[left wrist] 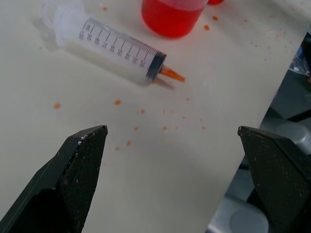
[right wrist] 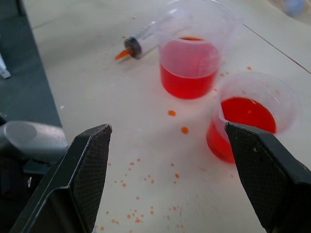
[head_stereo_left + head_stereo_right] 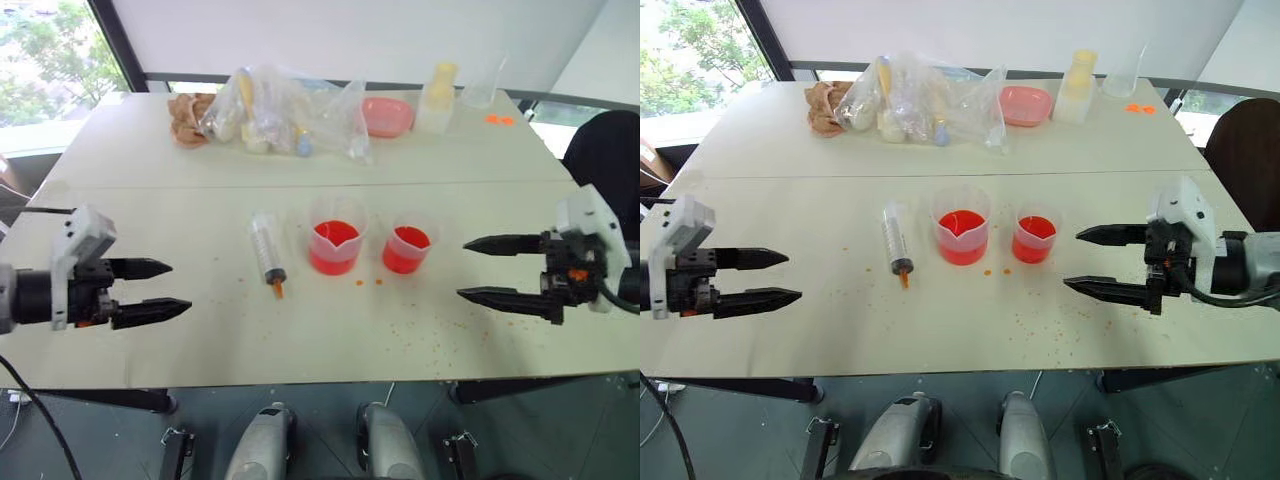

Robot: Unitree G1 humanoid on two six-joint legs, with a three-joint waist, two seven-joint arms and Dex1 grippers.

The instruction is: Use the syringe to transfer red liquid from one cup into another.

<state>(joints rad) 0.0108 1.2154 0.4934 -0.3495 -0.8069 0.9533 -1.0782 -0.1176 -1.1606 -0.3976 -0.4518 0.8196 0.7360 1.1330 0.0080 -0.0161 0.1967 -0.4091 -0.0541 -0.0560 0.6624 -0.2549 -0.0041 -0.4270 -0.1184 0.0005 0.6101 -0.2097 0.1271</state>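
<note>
I see the syringe (image 3: 268,250) lying flat on the white table (image 3: 180,340), its orange tip turned toward the near edge and its plunger end toward the far side. Nothing touches it. Just beside it, on its right, stands the bigger clear cup (image 3: 336,236) with red liquid (image 3: 334,233) inside, and next to that one the smaller cup (image 3: 407,248), which also holds red liquid. Small orange drops (image 3: 420,330) are scattered on the table in front of the cups and around the syringe tip.

My left gripper (image 3: 150,290) hangs over the near left part of the table, its two black fingers spread wide and holding nothing; it is well apart from the syringe. My right gripper (image 3: 490,268) is at the right side, pointing toward the smaller cup, also spread wide and empty.

At the far side of the table lie clear plastic bags (image 3: 275,115), a pink bowl (image 3: 388,115) and some containers (image 3: 438,98)
</note>
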